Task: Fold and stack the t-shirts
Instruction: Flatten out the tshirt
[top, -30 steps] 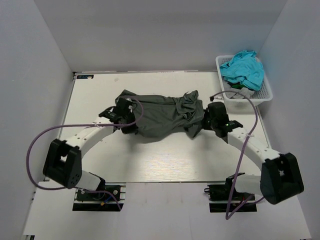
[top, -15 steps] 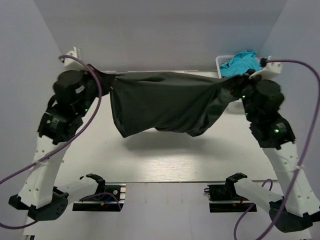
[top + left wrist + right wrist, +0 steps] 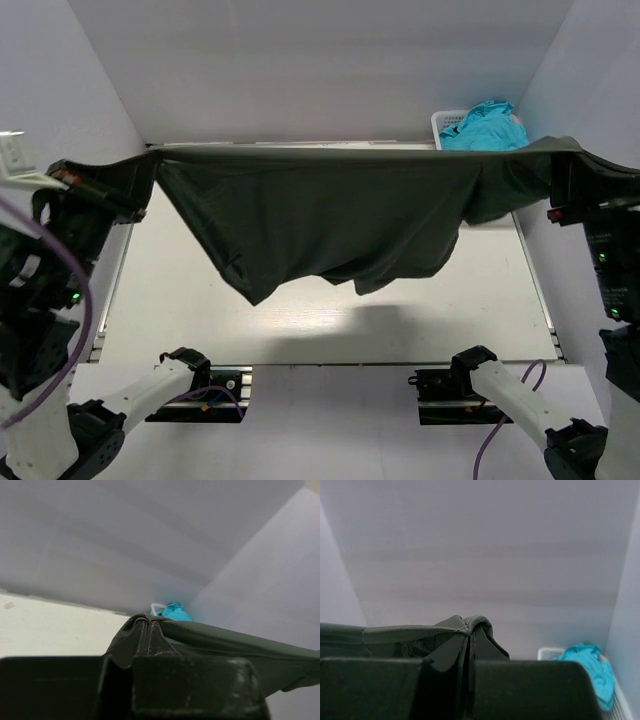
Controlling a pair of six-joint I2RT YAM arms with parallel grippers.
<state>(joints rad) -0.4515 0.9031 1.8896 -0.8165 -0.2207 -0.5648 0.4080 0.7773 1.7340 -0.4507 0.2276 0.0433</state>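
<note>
The dark charcoal-grey t-shirt hangs stretched wide in the air between both arms, high above the table. My left gripper is shut on its left corner; in the left wrist view the cloth folds over the closed jaws of my left gripper. My right gripper is shut on the right corner; the cloth drapes over the shut jaws of my right gripper in the right wrist view. A turquoise t-shirt lies in the basket.
The white lattice basket stands at the table's far right corner, partly hidden behind the raised shirt. It shows in the left wrist view and in the right wrist view. Pale walls close in the back and sides.
Both arms have risen and spread apart, lifting the charcoal t-shirt off the table and pulling it taut between them. Its lower edge now hangs free above the table.
</note>
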